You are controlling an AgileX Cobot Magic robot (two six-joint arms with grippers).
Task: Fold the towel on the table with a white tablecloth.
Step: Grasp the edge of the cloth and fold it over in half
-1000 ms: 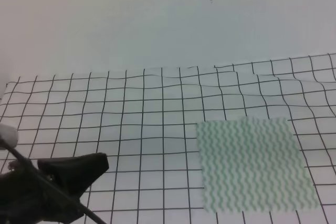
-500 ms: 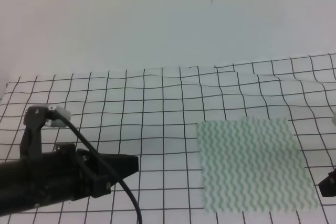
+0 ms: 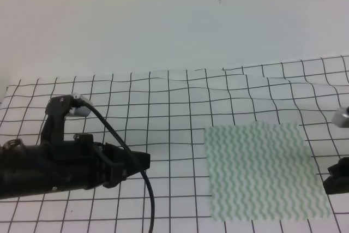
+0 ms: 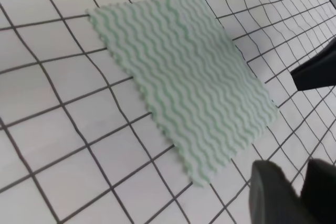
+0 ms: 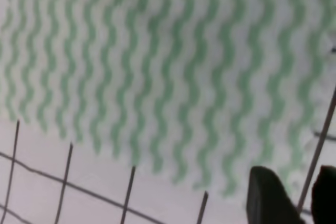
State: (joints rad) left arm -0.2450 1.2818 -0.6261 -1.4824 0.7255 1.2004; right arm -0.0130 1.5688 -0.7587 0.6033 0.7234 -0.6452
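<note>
The big white grid tablecloth [image 3: 163, 113] holds the soft green wavy towel [image 3: 262, 170], flat, not folded yet. Left claw [image 3: 143, 162] looks closed; right claw [image 5: 291, 195] is slightly open, holding nothing.

Right gripper [image 3: 337, 178] is cut off by the right edge in the high view, so its jaw state can't be made out. Only blurry finger stubs are seen low in both wrist views. The towel [image 5: 157, 72] is cropped and smeared in the right wrist view.

towel [image 4: 184, 74] lies flat on the white tablecloth [image 4: 47, 108] — right gripper beside its corner
</note>
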